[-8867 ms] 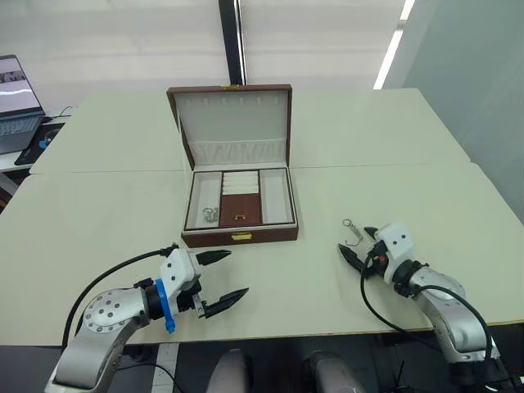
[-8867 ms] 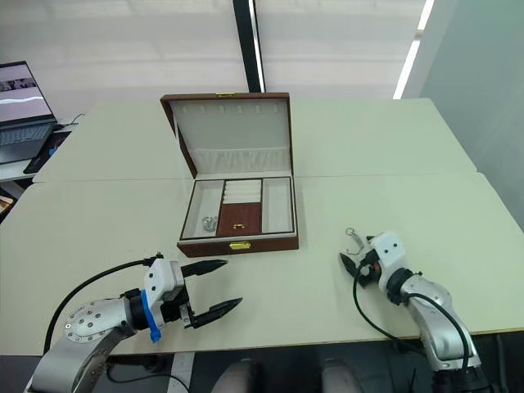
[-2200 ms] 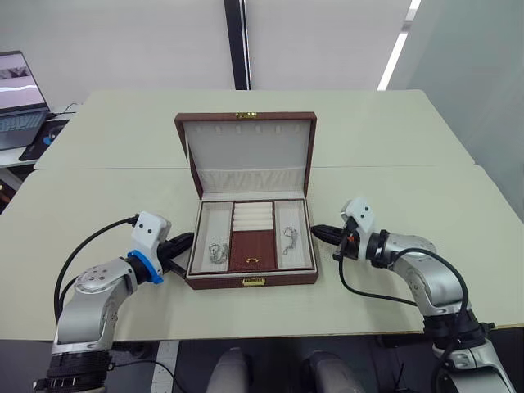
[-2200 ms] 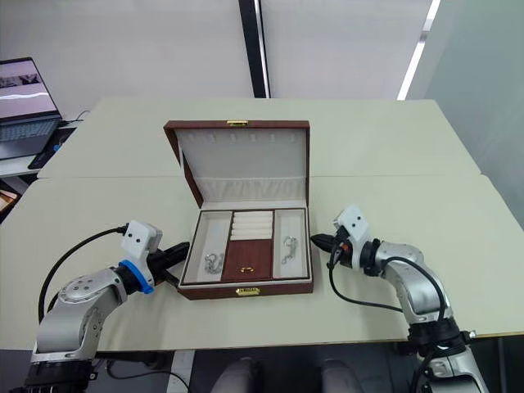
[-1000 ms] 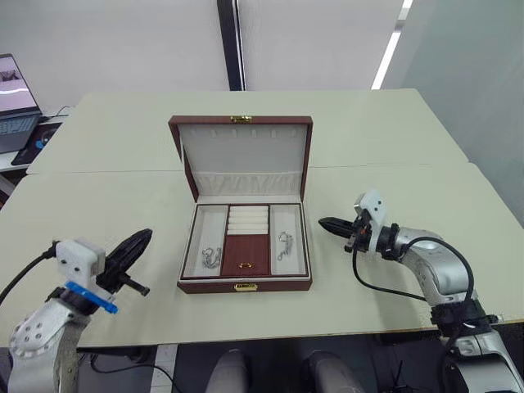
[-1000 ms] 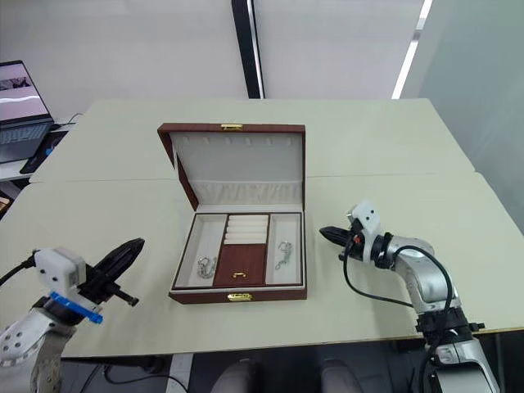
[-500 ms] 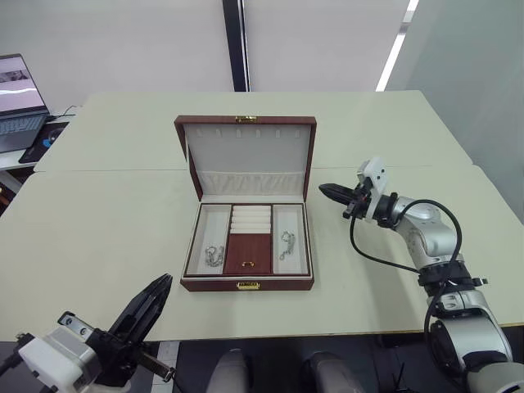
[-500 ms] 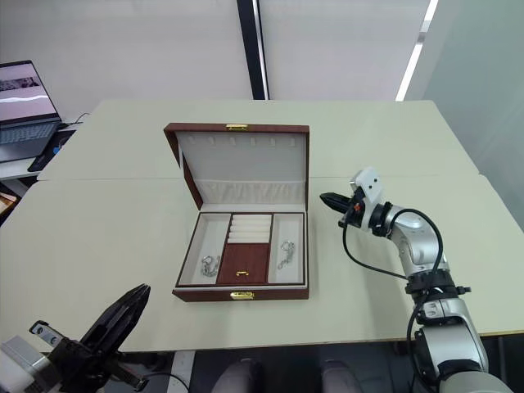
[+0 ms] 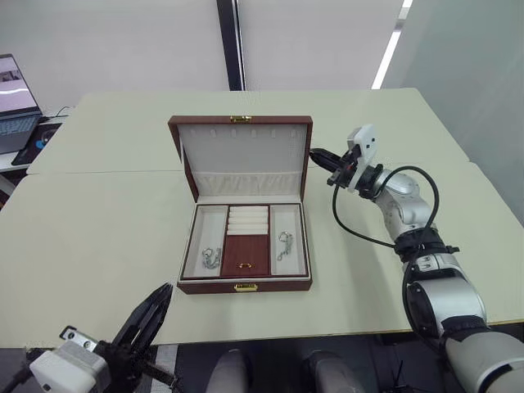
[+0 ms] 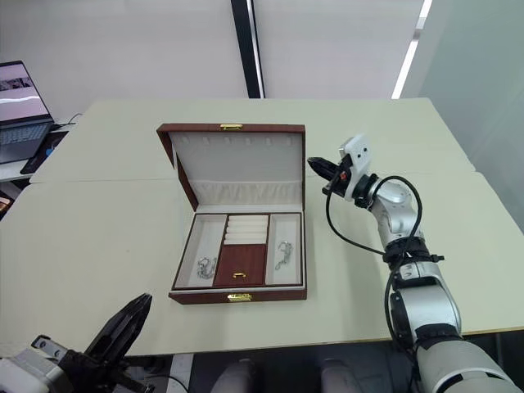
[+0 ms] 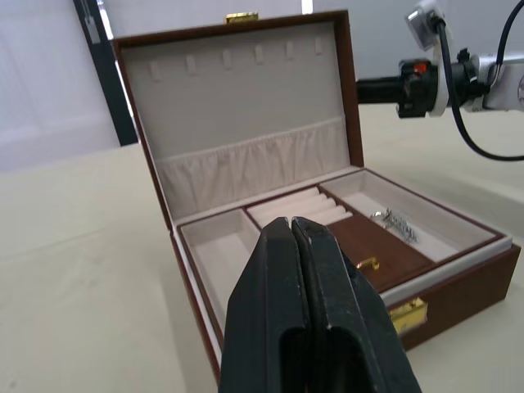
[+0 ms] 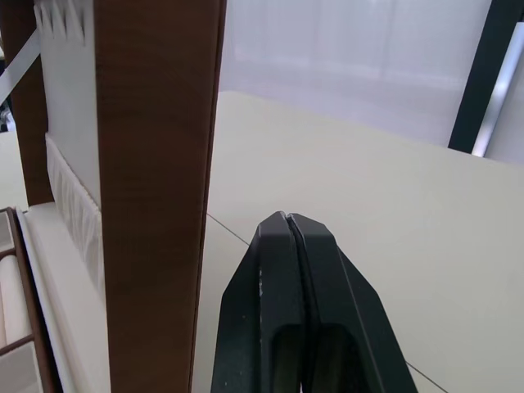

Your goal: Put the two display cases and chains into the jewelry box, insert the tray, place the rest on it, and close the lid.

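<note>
— Where did we have the large reddish-brown wood-look jewelry box (image 9: 244,246) at that point?

— Mid-bench, on the pale bench (image 9: 98,221), open toward us. Its hinged lid (image 9: 243,160) stood upright at the far side, cream lining facing us. The brown-rimmed tray (image 9: 246,240) with cream ring rolls and dark red centre sat inside, with a thin silvery chain (image 9: 212,257) in the left compartment and another silvery chain (image 9: 284,243) in the right one.

— And which hand was nearer the lid?

— Clearly our right hand (image 9: 320,156), fingers pressed together and holding nothing. It sat just beside the lid's right edge, near the top corner, pointing toward it. In the right wrist view the lid's brown edge rose just beside the fingertips (image 12: 286,225) (whether touching, we could not tell).

— The left hand?

— Our left hand (image 9: 154,307) was low at the near bench edge, well apart from the box, also clenched and empty; its wrist view looked at the open box at an angle, from its front-left corner.

— So what did the closing turn on?

— We judged that the lid's long axis ran left to right, hinged at the back, so it had to swing forward and down toward us. The right hand lay to its side, so it would need to get behind the top edge.
</note>
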Robot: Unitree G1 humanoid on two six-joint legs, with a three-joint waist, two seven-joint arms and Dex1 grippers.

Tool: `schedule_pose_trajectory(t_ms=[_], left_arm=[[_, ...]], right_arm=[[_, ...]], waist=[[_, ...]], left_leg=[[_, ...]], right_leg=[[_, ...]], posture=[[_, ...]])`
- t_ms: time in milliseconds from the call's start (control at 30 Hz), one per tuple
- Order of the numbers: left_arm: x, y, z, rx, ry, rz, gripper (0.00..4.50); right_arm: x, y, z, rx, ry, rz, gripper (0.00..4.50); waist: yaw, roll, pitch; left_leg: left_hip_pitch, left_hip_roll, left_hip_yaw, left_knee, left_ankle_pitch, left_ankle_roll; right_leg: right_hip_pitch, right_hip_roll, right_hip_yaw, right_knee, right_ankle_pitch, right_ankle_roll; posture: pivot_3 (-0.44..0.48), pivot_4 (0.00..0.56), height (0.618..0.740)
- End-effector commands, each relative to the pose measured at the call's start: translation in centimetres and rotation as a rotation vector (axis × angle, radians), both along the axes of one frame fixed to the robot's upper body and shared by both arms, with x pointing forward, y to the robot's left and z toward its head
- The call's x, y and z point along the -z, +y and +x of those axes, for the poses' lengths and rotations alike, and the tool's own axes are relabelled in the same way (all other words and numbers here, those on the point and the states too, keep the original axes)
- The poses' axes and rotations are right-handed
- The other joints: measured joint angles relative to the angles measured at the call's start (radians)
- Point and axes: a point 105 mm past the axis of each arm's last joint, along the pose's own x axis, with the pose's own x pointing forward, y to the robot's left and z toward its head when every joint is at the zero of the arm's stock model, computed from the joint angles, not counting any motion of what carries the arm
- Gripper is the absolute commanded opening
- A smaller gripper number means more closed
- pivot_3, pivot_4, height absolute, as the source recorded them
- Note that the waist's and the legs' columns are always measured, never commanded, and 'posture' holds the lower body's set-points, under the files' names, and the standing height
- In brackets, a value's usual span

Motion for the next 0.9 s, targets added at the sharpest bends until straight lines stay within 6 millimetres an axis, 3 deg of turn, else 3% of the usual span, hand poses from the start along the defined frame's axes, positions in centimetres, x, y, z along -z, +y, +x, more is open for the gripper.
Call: schedule_pose_trajectory(t_ms=[33,367,433,600,767,900], left_arm=[[-1.0,-0.1,-0.1,0.007,-0.044,0.002,0.00],[-2.3,-1.2,1.2,0.018,-0.062,0.006,0.00],[-1.7,-0.3,0.6,0.006,-0.051,0.010,0.00],[-1.4,0.6,0.0,-0.009,-0.042,0.004,0.00],[-1.3,0.9,0.1,-0.015,-0.038,-0.012,0.00],[-1.0,1.2,0.4,-0.015,-0.025,-0.021,0.00]], right_arm=[[-3.6,0.8,0.1,-0.016,-0.106,0.061,0.03],[-5.5,3.6,-1.1,-0.165,-0.113,0.135,0.03],[-5.5,3.8,-2.1,-0.238,-0.091,0.145,0.03],[-4.0,4.0,-5.0,-0.450,0.014,0.091,0.03],[-2.3,3.7,-5.7,-0.472,0.054,0.027,0.03],[-2.3,3.6,-5.4,-0.441,0.055,0.045,0.03]], waist=[[-0.002,0.000,0.000],[-0.008,0.001,0.000],[-0.010,0.001,0.001],[-0.010,0.001,0.001],[-0.012,0.001,0.001],[-0.013,0.001,0.001]], left_leg=[[0.000,0.000,0.000,0.000,0.000,0.000],[0.000,0.000,0.000,0.000,0.000,0.000],[0.000,0.000,0.000,0.000,0.000,0.000],[-0.001,0.001,-0.001,-0.001,0.000,0.000],[0.000,0.000,-0.001,0.000,0.000,0.000],[0.000,0.000,-0.001,-0.001,0.000,0.000]], right_leg=[[0.000,0.000,0.000,0.000,0.000,0.000],[0.000,0.000,0.000,0.001,0.000,0.000],[0.000,0.000,0.000,0.001,0.000,0.000],[0.000,0.000,-0.001,-0.001,0.000,-0.001],[0.000,-0.001,-0.001,0.001,0.000,-0.001],[0.000,0.000,-0.001,0.001,0.000,-0.001]], posture=[[0.000,0.150,0.740],[0.000,0.150,0.740],[0.000,0.150,0.740],[0.000,0.150,0.740],[0.000,0.150,0.740],[0.000,0.150,0.740]])
